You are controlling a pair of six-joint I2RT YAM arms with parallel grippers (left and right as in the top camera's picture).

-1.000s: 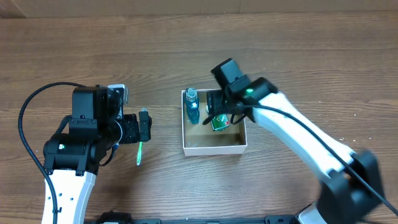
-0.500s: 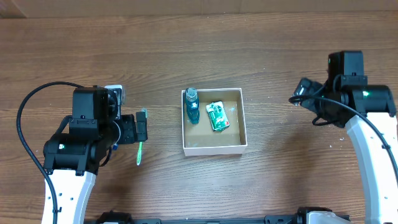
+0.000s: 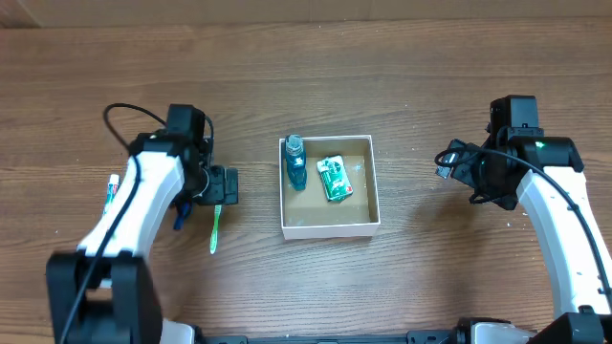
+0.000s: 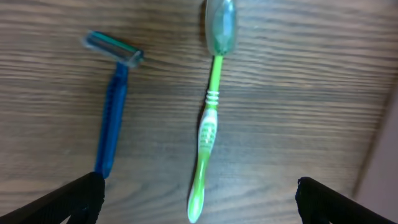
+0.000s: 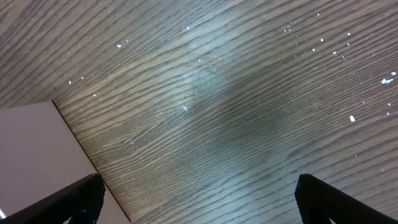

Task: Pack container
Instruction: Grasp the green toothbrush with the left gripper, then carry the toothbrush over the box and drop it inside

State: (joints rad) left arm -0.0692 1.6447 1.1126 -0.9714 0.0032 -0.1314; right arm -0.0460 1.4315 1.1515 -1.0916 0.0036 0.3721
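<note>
The container [image 3: 330, 230], a white-walled box with a brown floor, sits mid-table and holds a blue bottle [image 3: 295, 162] and a green packet [image 3: 334, 179]. Its pale wall shows at the right edge of the left wrist view [image 4: 384, 165] and its corner at the lower left of the right wrist view [image 5: 34, 152]. My left gripper [image 3: 222, 186] is open and empty above a green toothbrush [image 3: 214, 229], left of the container. In the left wrist view the toothbrush [image 4: 210, 118] lies between the open gripper's [image 4: 199, 199] fingers. My right gripper [image 3: 448, 162] [image 5: 199, 199] is open and empty over bare table, right of the container.
A blue razor [image 3: 179, 212] lies just left of the toothbrush, also seen in the left wrist view [image 4: 112, 118]. A small teal tube [image 3: 112, 194] lies further left. The table is brown wood.
My right arm has left the green packet in the container and pulled back to the right. My left arm has shifted its pose, its gripper still over the toothbrush.
</note>
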